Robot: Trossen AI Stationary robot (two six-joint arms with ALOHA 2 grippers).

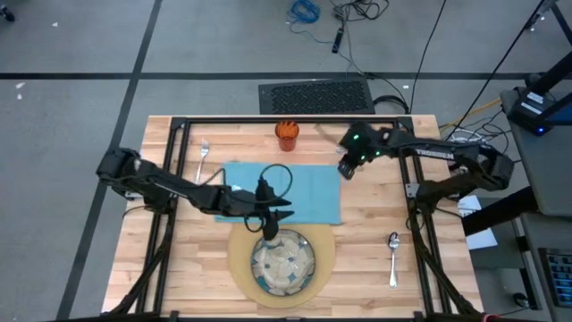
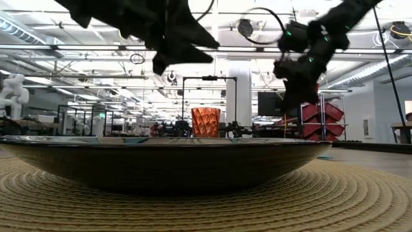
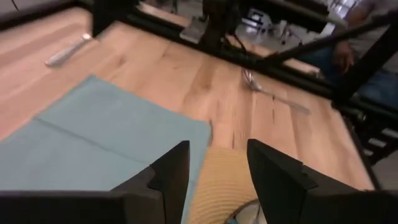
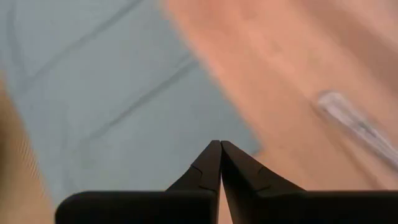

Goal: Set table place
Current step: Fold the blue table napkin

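The round tan mat (image 1: 239, 259) lies at the table's near edge with the blue-green patterned dish (image 1: 283, 261) on it. The teal napkin (image 1: 304, 192) lies flat just beyond the mat. My left gripper (image 1: 268, 231) hovers part open over the napkin's near edge and holds nothing; its wrist view (image 3: 214, 174) shows the mat between the fingers. My right gripper (image 1: 345, 170) is shut and empty above the napkin's far right corner (image 4: 236, 134). The orange cup (image 1: 287, 134) stands at the far edge. The fork (image 1: 204, 152) lies far left and the spoon (image 1: 392, 258) near right.
A metal utensil (image 4: 357, 127) lies on the bare wood beside the napkin's corner, near my right gripper. The table's black frame (image 1: 286, 119) runs along the far edge and both sides. Bare wood shows right of the napkin (image 1: 375, 206) and left of the mat (image 1: 192, 250).
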